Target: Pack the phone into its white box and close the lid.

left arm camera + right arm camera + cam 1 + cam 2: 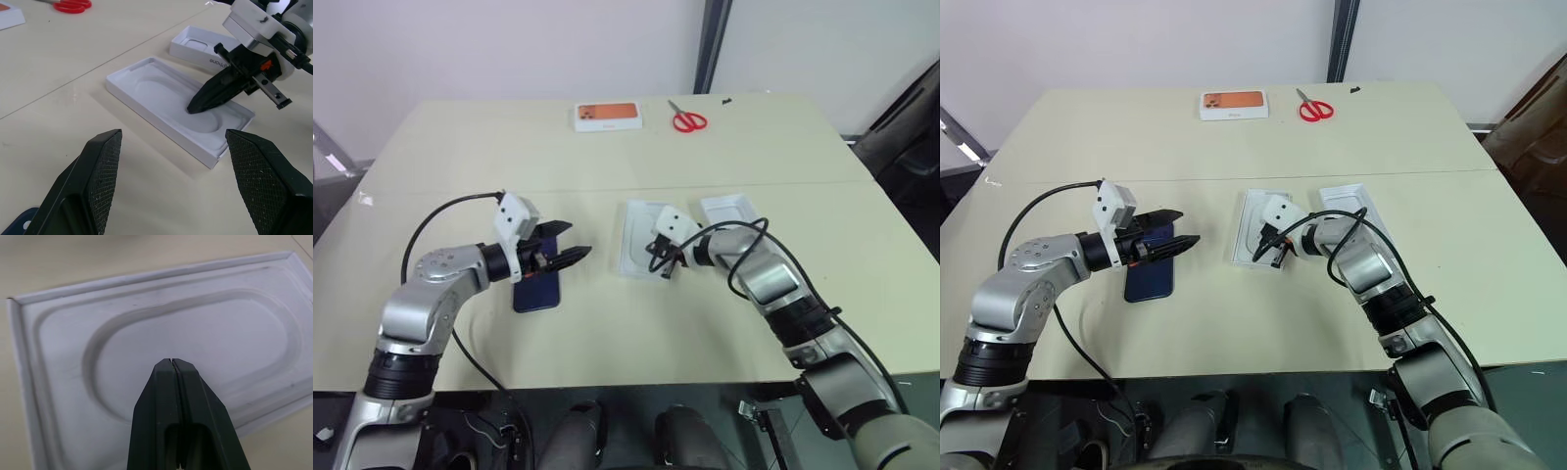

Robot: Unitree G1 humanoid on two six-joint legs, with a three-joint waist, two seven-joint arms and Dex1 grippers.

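Looking down from the head view, a pale beige surface is seen with a seam running across its middle, backed by a plain light wall and a dark vertical post. At the far edge a white box with an orange picture and red scissors are laid. The phone lies flat near the front, just under the left end effector, whose fingers are spread apart with nothing between them. The white box, tray insert showing, sits mid-surface, and the lid is set just beside it, inside up.

From the left wrist view, the two spread fingers are seen framing the box, and the right end effector is pointed down into the rounded recess of the tray.

From the right wrist view, the right fingers are pressed fully together, empty, tip over the oval recess; whether the tray is actually touched can't be told.
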